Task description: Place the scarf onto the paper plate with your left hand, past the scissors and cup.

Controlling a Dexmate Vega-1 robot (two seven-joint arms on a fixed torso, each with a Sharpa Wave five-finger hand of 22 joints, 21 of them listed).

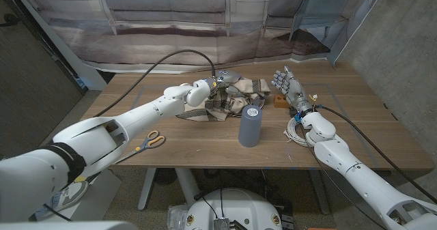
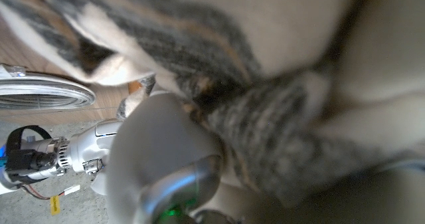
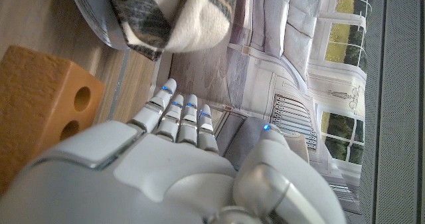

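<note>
A: Near edge first, head view. Scissors (image 1: 151, 141) at 7 o'clock of table centre, cup (image 1: 250, 125) just right of centre, upside down. Both nearer than the cloth.

B: Noted. Scarf?

A: Scarf (image 1: 229, 97) bunched at 12 o'clock of the cup, far half of the table (image 1: 205, 148), long axis running roughly 8 to 2 o'clock. Looks draped over a paper plate (image 3: 89, 8); grey rim peeking under the cloth in the right wrist view.

B: Which hand nearer?

A: Left hand (image 1: 213, 87), clearly. Sits right on the scarf's far-left edge, at 11 o'clock of the cup. Fingers buried in fabric, clamped on the scarf; left wrist view shows knit pressed against the hand.

B: Right hand?

A: Right hand (image 1: 288, 84) at 2 o'clock of the cup, upright, fingers straight and spread, holding nothing. Beside a wooden block (image 1: 280, 102), coiled cable (image 1: 299, 131) nearer in.

B: Judgement?

A: Probably near release; only letting go left, if cloth centred on plate. Cannot confirm centring.
</note>
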